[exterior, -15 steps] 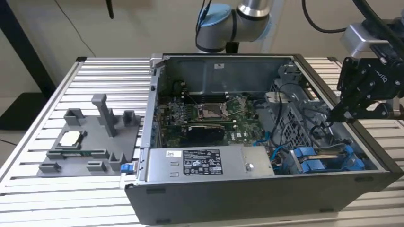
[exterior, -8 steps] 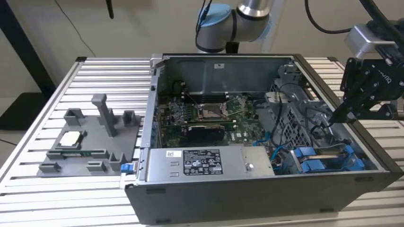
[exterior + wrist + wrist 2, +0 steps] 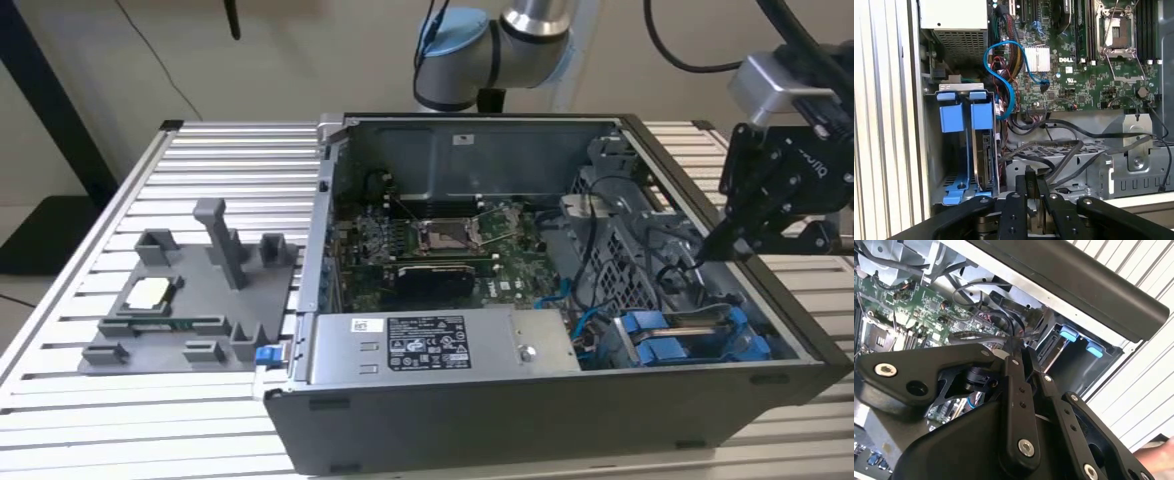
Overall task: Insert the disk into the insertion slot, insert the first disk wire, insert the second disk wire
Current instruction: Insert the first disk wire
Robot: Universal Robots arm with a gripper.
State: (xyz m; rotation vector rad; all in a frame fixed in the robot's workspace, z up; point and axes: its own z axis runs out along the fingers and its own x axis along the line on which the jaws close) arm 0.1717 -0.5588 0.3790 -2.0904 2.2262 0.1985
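Print on the computer and gripper
A white sticker (image 3: 424, 343) on the power supply (image 3: 547, 335) carries black print and barcodes too fine to read; a small white tag (image 3: 465, 139) sits on the case's (image 3: 534, 425) back wall; pale lettering runs along the gripper (image 3: 705, 250) body. In the first wrist view, a white logo (image 3: 1069, 60) marks the motherboard (image 3: 1074, 92).

The gripper (image 3: 1020, 349) hangs over black cables (image 3: 996, 317) near the insertion slot (image 3: 1081, 365).

Slatted metal table (image 3: 200, 145) carrying an open computer case (image 3: 534, 425) and, at the exterior view's left, a grey fixture (image 3: 200, 290).
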